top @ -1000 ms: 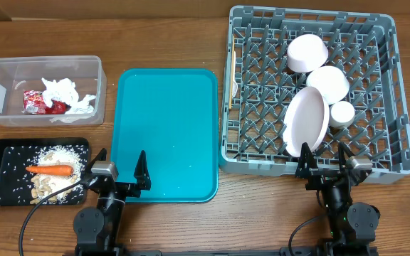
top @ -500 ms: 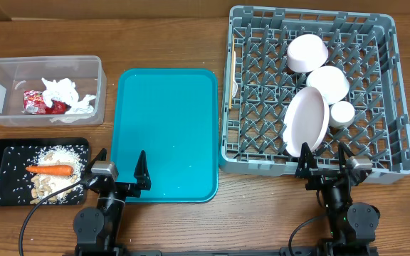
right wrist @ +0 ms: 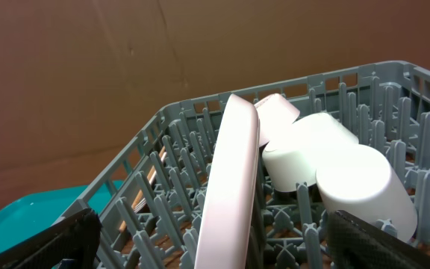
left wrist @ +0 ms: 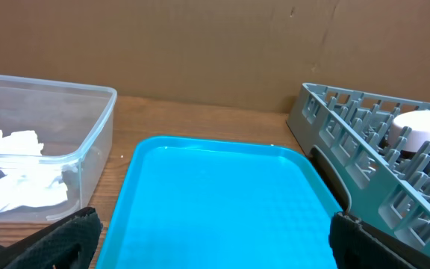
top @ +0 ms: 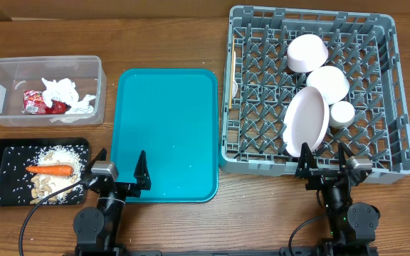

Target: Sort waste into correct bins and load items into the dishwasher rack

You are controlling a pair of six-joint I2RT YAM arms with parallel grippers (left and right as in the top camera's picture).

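on the wooden table (top: 176,220), the plate (top: 306,121) stands on edge between pegs of the dishwasher rack (top: 262,107), likely to drain; left gripper (top: 119,169) and right gripper (top: 324,162) rest spread apart, empty.

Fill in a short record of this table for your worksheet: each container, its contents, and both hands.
clear tub: napkins, red wrapper
black tray: carrot, rice
dishwasher rack: plate, two bowls, cup, chopsticks
left hand: open, holding nothing
right hand: open, holding nothing
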